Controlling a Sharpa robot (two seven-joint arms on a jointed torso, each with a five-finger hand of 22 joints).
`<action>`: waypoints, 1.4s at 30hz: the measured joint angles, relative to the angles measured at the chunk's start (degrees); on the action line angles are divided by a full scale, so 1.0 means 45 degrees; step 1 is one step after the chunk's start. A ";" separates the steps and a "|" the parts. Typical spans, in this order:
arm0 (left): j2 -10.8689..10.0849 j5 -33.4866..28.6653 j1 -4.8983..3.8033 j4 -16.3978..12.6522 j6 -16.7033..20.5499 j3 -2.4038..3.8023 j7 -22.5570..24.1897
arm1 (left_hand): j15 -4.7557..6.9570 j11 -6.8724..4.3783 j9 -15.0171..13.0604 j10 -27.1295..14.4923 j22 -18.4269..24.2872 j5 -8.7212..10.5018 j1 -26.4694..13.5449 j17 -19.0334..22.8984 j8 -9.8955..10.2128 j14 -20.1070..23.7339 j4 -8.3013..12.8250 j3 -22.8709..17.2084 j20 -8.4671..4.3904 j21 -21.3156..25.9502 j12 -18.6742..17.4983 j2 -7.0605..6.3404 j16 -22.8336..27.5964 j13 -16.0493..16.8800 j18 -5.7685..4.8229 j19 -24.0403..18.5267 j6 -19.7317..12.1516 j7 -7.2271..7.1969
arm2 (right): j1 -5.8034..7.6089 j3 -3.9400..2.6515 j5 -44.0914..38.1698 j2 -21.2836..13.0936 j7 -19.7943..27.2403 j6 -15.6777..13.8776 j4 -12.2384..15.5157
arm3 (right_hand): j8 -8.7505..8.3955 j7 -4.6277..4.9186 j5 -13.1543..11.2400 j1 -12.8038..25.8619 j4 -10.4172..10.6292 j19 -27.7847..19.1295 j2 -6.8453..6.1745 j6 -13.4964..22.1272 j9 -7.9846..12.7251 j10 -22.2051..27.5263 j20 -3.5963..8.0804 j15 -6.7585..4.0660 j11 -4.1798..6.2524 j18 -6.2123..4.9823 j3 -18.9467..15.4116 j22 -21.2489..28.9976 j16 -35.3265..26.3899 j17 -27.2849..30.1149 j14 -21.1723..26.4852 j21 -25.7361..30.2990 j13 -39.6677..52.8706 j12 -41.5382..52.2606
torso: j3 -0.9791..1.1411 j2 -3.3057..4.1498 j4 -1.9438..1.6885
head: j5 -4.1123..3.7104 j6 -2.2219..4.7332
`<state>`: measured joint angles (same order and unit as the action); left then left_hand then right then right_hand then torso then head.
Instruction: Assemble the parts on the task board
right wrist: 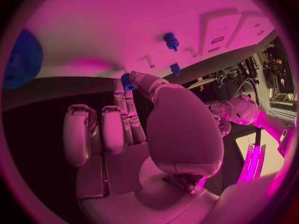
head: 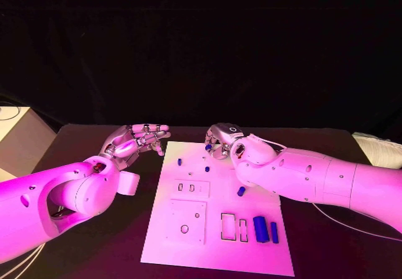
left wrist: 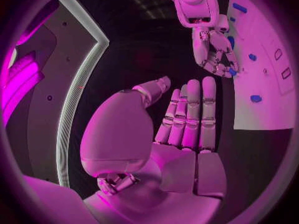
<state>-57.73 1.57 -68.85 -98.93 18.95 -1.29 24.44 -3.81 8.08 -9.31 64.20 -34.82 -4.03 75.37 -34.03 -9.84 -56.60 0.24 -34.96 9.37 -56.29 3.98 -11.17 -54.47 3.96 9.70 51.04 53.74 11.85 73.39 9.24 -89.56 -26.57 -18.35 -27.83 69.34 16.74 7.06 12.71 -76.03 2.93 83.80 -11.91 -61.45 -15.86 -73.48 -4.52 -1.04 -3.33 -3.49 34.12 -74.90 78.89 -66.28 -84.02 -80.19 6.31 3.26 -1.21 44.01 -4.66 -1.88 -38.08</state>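
The white task board (head: pixel 219 244) lies in the middle of the black table. My right hand (head: pixel 225 139) is over the board's far edge and pinches a small blue part (right wrist: pixel 126 80) between thumb and a fingertip; the same part (head: pixel 208 147) shows just above the board. In the left wrist view the right hand (left wrist: pixel 212 47) has the blue part (left wrist: pixel 231 71) at its fingertips. My left hand (head: pixel 138 140) hovers off the board's far left corner, and its fingers (left wrist: pixel 190 114) are stretched out with nothing in them. Small blue parts (head: pixel 207 169) stand in the board.
Two longer blue bars (head: pixel 259 225) lie near the board's front right, beside rectangular slots (head: pixel 228 226). Another blue part (head: pixel 241 190) sits at mid-board, and one more (head: pixel 179 162) near the left edge. A pale box (head: pixel 21 136) stands at the table's left.
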 measured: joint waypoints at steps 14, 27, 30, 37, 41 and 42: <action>0.0106 0.0000 -0.0030 0.0087 0.0002 0.0000 -0.0040 | 0.0000 0.0000 0.0000 0.0000 -0.0022 0.0000 0.0000 0.0022 0.0000 0.0000 0.0000 0.0000 0.0000 -0.0050 0.0000 0.0000 0.0000 0.0000 0.0000 0.0000 0.0000 0.0000 | -0.0022 0.0019 0.0021 0.0121 0.0033 0.0059 -0.0139 | -0.0097 0.0086 -0.0189 -0.0001 0.0017 -0.0146 -0.0001 0.0305 -0.0733 0.0257 -0.0091 0.0000 -0.0118 -0.0002 0.0065 0.0269 -0.0049 0.0324 0.0000 0.0418 -0.0011 -0.0015 | -0.0009 0.0033 0.0026 | -0.0021 -0.0144; 0.0106 0.0000 -0.0032 0.0126 0.0005 0.0000 -0.0058 | 0.0000 0.0000 0.0000 0.0001 -0.0020 0.0000 0.0000 0.0021 0.0000 0.0000 0.0000 0.0000 0.0000 -0.0050 0.0000 0.0000 0.0000 0.0000 0.0000 0.0001 0.0000 0.0000 | 0.0006 0.0018 0.0065 -0.0044 0.0159 0.0120 -0.0117 | -0.1406 0.0461 -0.0632 0.0148 0.0619 -0.1565 -0.0549 0.1769 -0.1431 0.2658 -0.0404 0.0367 -0.0511 -0.0501 -0.2357 0.3627 -0.1266 0.2472 0.0185 0.3391 -0.0527 0.0276 | -0.0005 0.0022 0.0026 | -0.0063 -0.0255; 0.0102 0.0000 -0.0033 0.0138 0.0005 0.0000 -0.0060 | 0.0000 0.0000 -0.0007 0.0001 -0.0034 0.0000 0.0000 0.0042 0.0000 0.0000 0.0000 0.0000 0.0000 -0.0050 0.0000 0.0000 0.0000 0.0000 0.0000 0.0000 0.0000 0.0000 | 0.0008 0.0017 0.0085 -0.0201 0.0213 0.0112 0.0066 | -0.1665 0.0471 -0.0550 -0.0525 0.1059 -0.1597 -0.0151 0.1784 -0.1390 0.3067 -0.0410 0.0373 -0.0551 -0.0683 -0.3880 0.4166 -0.1388 0.2837 0.0190 0.3977 -0.0531 0.0610 | 0.0000 0.0022 0.0023 | -0.0065 -0.0305; 0.0067 0.0000 -0.0034 0.0155 0.0006 -0.0003 -0.0063 | 0.0000 0.0000 -0.0015 0.0001 -0.0041 0.0000 0.0000 0.0049 0.0000 0.0000 0.0000 0.0000 0.0000 -0.0099 0.0000 0.0000 0.0000 0.0000 0.0000 0.0001 0.0000 0.0000 | 0.0035 0.0019 0.0175 -0.1096 0.0396 -0.0044 0.1033 | -0.1878 0.0405 -0.0480 -0.1382 0.1832 -0.1694 0.0090 0.1850 -0.1357 0.3303 -0.0404 0.0341 -0.0481 -0.0696 -0.5087 0.4836 -0.1803 0.3534 0.0345 0.4735 -0.0531 0.1190 | 0.0016 0.0020 0.0043 | -0.0061 -0.0264; 0.0046 0.0002 -0.0034 0.0129 0.0007 -0.0003 -0.0066 | 0.0000 0.0000 -0.0043 0.0001 -0.0063 0.0000 0.0000 0.0074 0.0000 0.0000 0.0000 0.0000 0.0000 -0.0099 0.0000 0.0000 0.0000 0.0015 0.0000 0.0001 0.0000 0.0000 | 0.0150 0.0005 0.0505 -0.2061 0.0622 -0.0310 0.1762 | -0.1878 0.0417 -0.0410 -0.1847 0.2076 -0.1705 0.0104 0.1485 -0.1272 0.2677 -0.0337 0.0342 -0.0456 -0.0698 -0.4551 0.4682 -0.1713 0.3350 0.0345 0.4727 -0.0520 0.1633 | 0.0040 0.0002 0.0084 | -0.0052 -0.0205; 0.0042 0.0003 -0.0034 0.0128 0.0008 -0.0003 -0.0067 | 0.0000 0.0001 -0.0043 0.0001 -0.0063 0.0000 0.0000 0.0074 0.0000 0.0000 0.0000 0.0000 0.0000 -0.0099 0.0000 0.0000 0.0000 0.0015 0.0000 0.0001 0.0000 0.0000 | 0.0200 -0.0019 0.0717 -0.2380 0.0715 -0.0406 0.1990 | -0.1891 0.0430 -0.0409 -0.1915 0.2135 -0.1650 0.0058 0.1393 -0.1245 0.2507 -0.0296 0.0342 -0.0449 -0.0697 -0.4370 0.4562 -0.1675 0.3288 0.0345 0.4623 -0.0527 0.1697 | 0.0051 -0.0006 0.0100 | -0.0050 -0.0190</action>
<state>-57.54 1.59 -69.00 -98.35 18.98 -1.30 24.14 -3.81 8.09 -9.50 64.21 -35.10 -4.03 75.37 -33.70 -9.84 -56.60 0.24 -34.95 9.37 -56.74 3.98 -11.17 -54.47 4.03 9.70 51.04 53.74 11.85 74.29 9.15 -86.33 -37.28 -15.13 -29.66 78.30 8.23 8.99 10.87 -84.65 12.53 76.38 -11.65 -55.18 -21.46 -62.20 -5.85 0.50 -5.35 -6.63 14.46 -54.37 71.35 -51.48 -82.47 -59.39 3.94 10.90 -0.98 43.98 -4.21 -2.11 -38.94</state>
